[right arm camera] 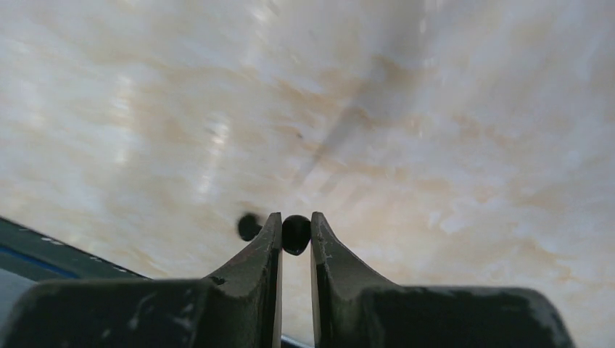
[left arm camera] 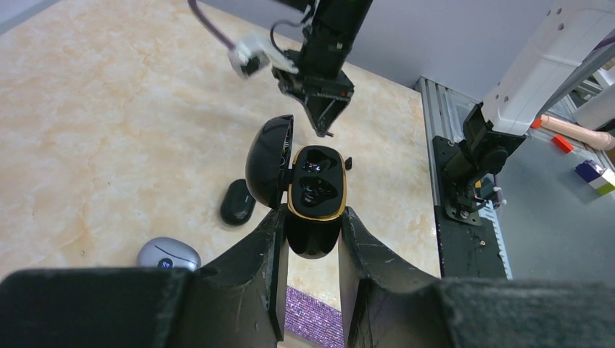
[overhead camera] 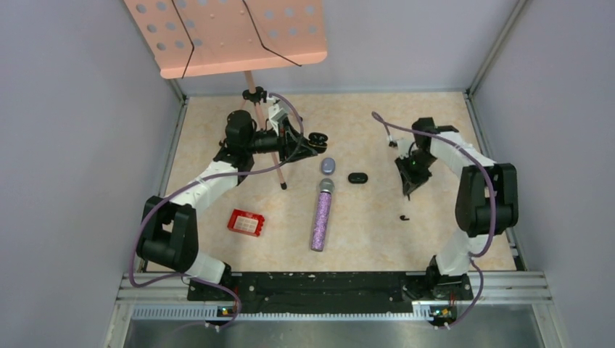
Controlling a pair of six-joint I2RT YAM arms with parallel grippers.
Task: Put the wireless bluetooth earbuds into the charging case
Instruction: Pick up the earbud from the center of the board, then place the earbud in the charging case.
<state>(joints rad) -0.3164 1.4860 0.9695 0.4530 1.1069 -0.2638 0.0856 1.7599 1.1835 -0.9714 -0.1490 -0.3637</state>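
Observation:
My left gripper (left arm camera: 313,217) is shut on a glossy black charging case (left arm camera: 317,181) with a gold rim. Its lid stands open to the left, and it is held above the table at back centre (overhead camera: 317,138). My right gripper (right arm camera: 296,217) is shut on a tiny black earbud (right arm camera: 296,235) pinched between its fingertips, at the right of the table (overhead camera: 410,190). A second black earbud (right arm camera: 249,226) lies on the table just in front of those fingers (overhead camera: 403,217). In the left wrist view the right gripper (left arm camera: 328,130) points down just beyond the open case.
A closed grey-purple case (overhead camera: 328,165) and a closed black case (overhead camera: 357,177) lie mid-table. A purple glitter microphone (overhead camera: 322,215) lies in front of them. A red box (overhead camera: 246,222) sits front left. A pink music stand (overhead camera: 232,32) rises at the back left.

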